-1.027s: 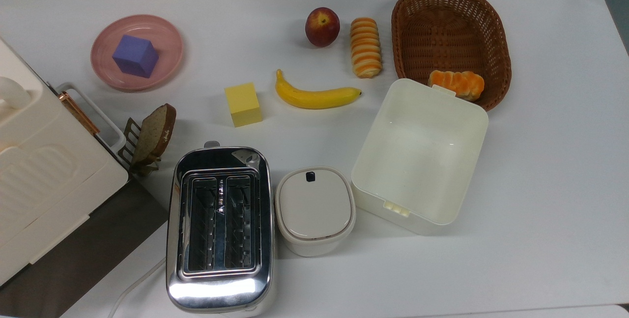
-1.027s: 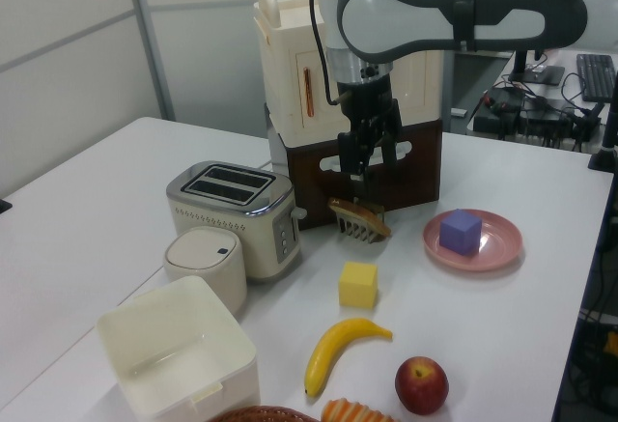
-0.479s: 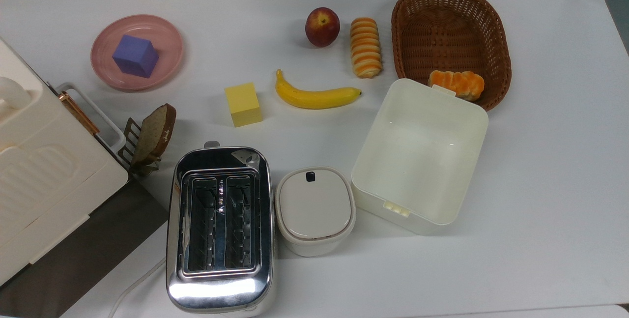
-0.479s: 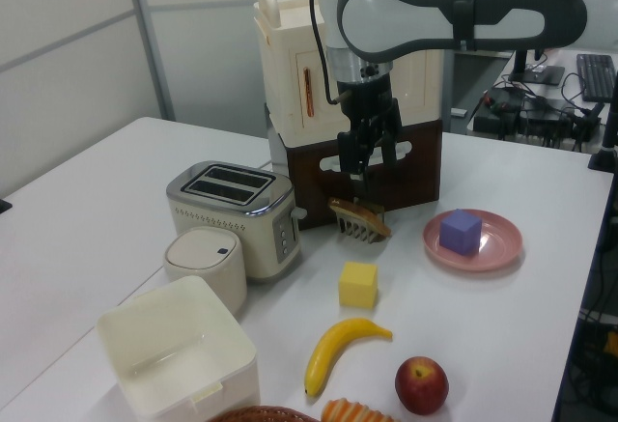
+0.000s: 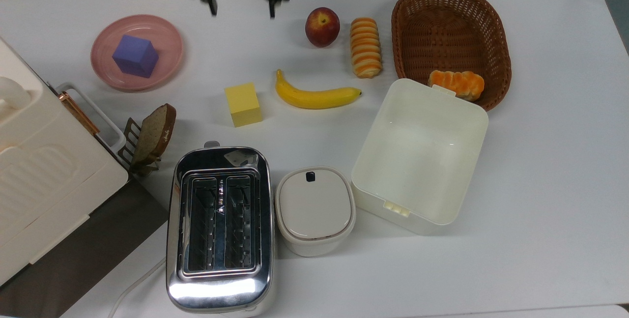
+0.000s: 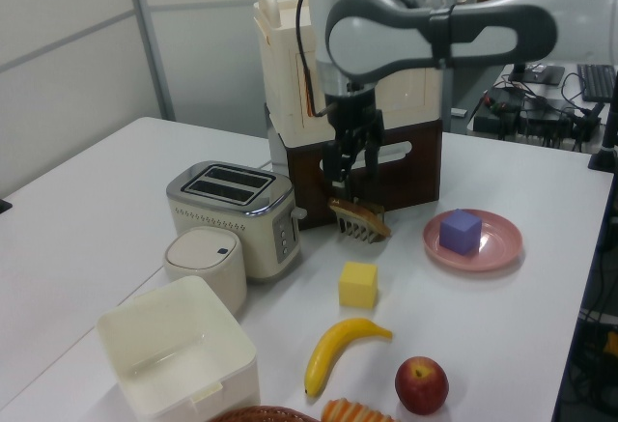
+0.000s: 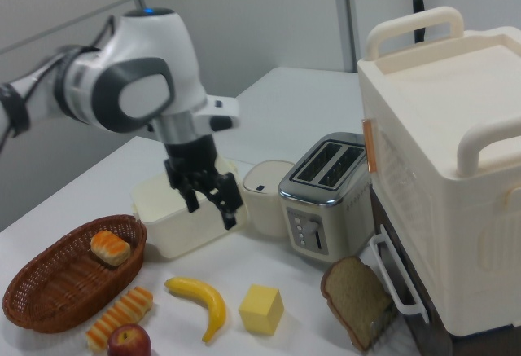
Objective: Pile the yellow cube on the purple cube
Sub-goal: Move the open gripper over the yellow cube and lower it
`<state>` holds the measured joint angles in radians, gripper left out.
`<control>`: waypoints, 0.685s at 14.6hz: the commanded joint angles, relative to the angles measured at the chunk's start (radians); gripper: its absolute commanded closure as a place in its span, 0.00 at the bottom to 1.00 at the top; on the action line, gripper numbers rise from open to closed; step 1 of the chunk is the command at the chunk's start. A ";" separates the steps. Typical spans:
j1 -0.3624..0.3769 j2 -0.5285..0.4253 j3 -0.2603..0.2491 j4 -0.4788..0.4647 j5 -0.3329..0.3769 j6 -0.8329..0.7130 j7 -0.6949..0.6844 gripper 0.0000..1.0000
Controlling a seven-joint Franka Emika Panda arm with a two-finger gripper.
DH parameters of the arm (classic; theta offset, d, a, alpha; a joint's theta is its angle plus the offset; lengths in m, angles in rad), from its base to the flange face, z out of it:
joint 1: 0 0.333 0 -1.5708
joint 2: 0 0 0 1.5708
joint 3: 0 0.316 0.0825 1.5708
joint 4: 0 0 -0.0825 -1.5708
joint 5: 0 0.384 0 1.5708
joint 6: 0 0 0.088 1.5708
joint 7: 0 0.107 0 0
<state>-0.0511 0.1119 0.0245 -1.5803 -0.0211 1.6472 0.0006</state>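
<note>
- The pincer (image 5: 241, 12) hangs high over the surface (image 5: 540, 185), fingers spread wide with nothing between them.
- The yellow cube (image 5: 243, 104) sits flat on the surface, well below the pincer in the top view and apart from it.
- Taking the yellow cube as landmark: the banana (image 5: 314, 95) lies just beside it on the top view's right, the bread slice (image 5: 156, 132) in its rack is near on the top view's left, and the toaster (image 5: 219, 224) stands below it.
- The purple cube (image 5: 135, 56) rests on a pink plate (image 5: 169, 43), up and to the top view's left of the yellow cube, turned at a different angle.
- Risks, as I judge them: a descent off to one side could nudge the banana or the rack; a grip on the cube's corners could let it twist; unless the faces are lined up, the yellow cube may sit askew and slide off onto the plate.
- The surface is white and matte, crowded with an open box (image 5: 422, 151), a lidded pot (image 5: 314, 210) and a basket (image 5: 452, 23); pale walls and a desk with cables lie beyond.
</note>
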 commanded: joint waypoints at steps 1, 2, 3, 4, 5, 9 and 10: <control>-0.012 0.087 -0.003 0.014 0.007 0.068 -0.027 0.00; -0.010 0.109 -0.003 0.011 0.001 0.080 -0.031 0.00; -0.009 0.138 -0.002 0.005 -0.025 0.083 -0.062 0.00; -0.007 0.150 -0.002 -0.004 -0.037 0.083 -0.092 0.00; -0.009 0.161 -0.002 -0.012 -0.039 0.086 -0.126 0.00; -0.010 0.238 -0.002 -0.042 -0.103 0.138 -0.220 0.00; -0.009 0.247 -0.002 -0.064 -0.126 0.160 -0.234 0.00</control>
<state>-0.0637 0.3346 0.0249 -1.5888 -0.0888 1.7400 -0.1699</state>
